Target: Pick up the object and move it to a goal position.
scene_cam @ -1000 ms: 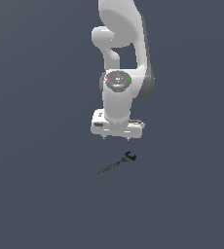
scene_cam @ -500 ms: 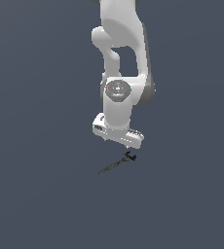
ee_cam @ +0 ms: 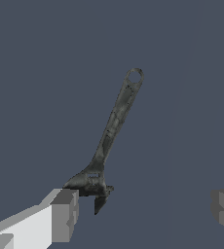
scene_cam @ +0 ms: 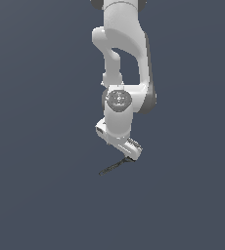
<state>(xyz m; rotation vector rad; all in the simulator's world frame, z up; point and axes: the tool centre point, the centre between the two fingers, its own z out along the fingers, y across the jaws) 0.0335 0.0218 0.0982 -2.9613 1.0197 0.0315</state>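
While no writing shows anywhere, the claw (ee_cam: 145,214) stands apart around the wrench's (ee_cam: 113,136) forked head.

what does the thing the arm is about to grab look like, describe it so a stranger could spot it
Follow the white robot arm down to its gripper; right below lies a thin dark grey wrench on the plain blue-grey floor. It has a slim straight shaft, a small hole at one end and a forked head by the open fingers. Nothing else lies near it.
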